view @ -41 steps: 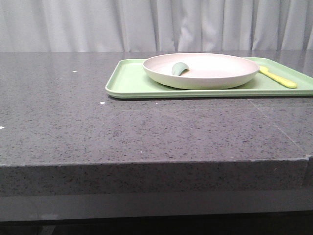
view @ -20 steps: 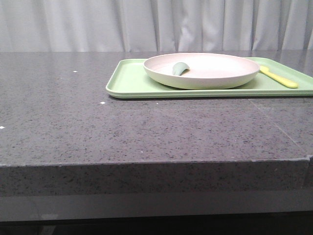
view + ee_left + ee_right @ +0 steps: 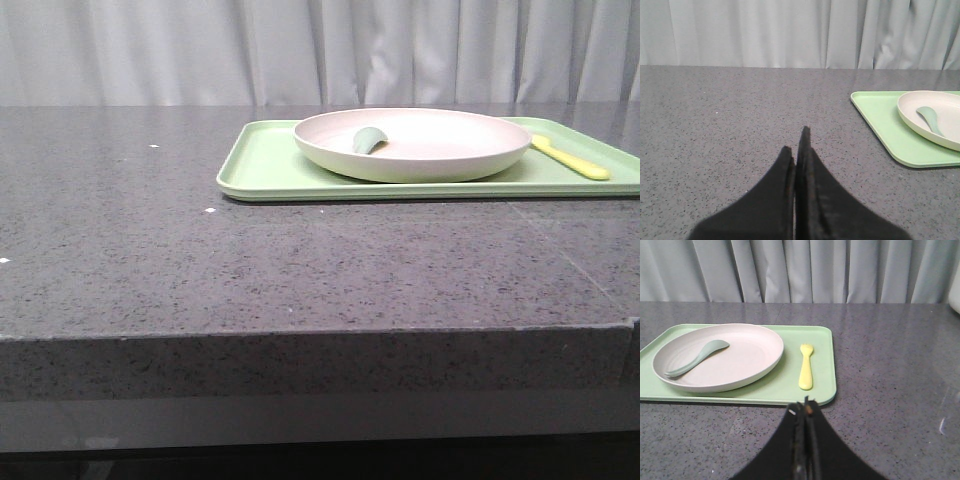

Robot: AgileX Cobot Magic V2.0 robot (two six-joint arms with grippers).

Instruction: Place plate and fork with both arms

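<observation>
Looking across the grey speckled tabletop (image 3: 300,270), we see the plate (image 3: 440,150) sitting on a light-green tray (image 3: 265,165) toward the far right. A grey-green spoon (image 3: 367,140) lies inside the plate, on its left part. The fork (image 3: 570,158) lies flat on the tray just right of the plate, apart from its rim, tines pointing to the far side. In the right wrist view we see the same layout: plate (image 3: 720,357), spoon (image 3: 695,357), fork (image 3: 806,367) beside it on the tray (image 3: 822,385). Our right hand (image 3: 806,412) has its fingers pressed together, nothing between them, hovering over bare tabletop just near of the tray's near edge. Our left hand (image 3: 797,150) is also closed tight and holding nothing, over open tabletop well left of the tray (image 3: 880,130); the plate (image 3: 920,115) and spoon (image 3: 930,120) show at that view's edge. Pale curtains (image 3: 320,50) hang behind the tabletop. Neither hand shows in the front view.
</observation>
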